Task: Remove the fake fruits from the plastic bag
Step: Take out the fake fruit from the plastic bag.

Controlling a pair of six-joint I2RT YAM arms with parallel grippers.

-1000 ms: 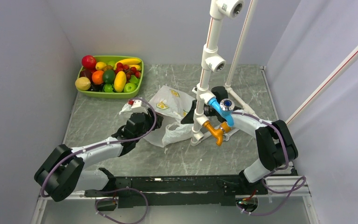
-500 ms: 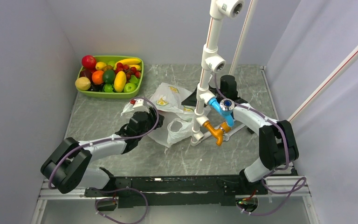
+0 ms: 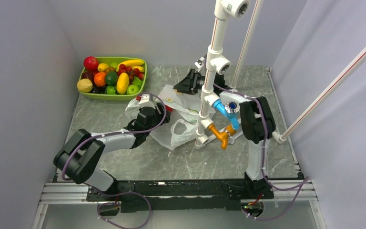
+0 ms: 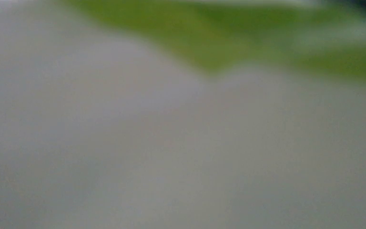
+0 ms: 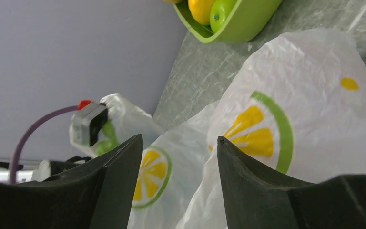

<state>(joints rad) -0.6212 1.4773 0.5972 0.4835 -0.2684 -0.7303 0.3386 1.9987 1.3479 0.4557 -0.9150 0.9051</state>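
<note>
The plastic bag (image 3: 174, 119), white with lemon-slice prints, lies crumpled mid-table. My left gripper (image 3: 153, 114) is pushed into its left side with film draped over it, so its jaws are hidden. The left wrist view is only a grey blur with a green band. A small red patch (image 3: 168, 109) shows at the bag beside that gripper; I cannot tell what it is. My right gripper (image 3: 190, 82) hovers at the bag's far edge. In the right wrist view the right gripper (image 5: 178, 138) is open, with the bag (image 5: 290, 119) just ahead and nothing between the fingers.
A lime-green tray (image 3: 140, 87) at the back left holds a red apple (image 3: 90, 63), a banana (image 3: 131, 62), a dull yellow lemon-like fruit (image 3: 84, 85) and several other fruits. A white pipe stand (image 3: 209, 86) with blue and orange fittings rises just right of the bag.
My right arm has swung from the bag's right side round to its far edge, and the gripper has opened. My left gripper has pushed further into the bag, shifting it slightly.
</note>
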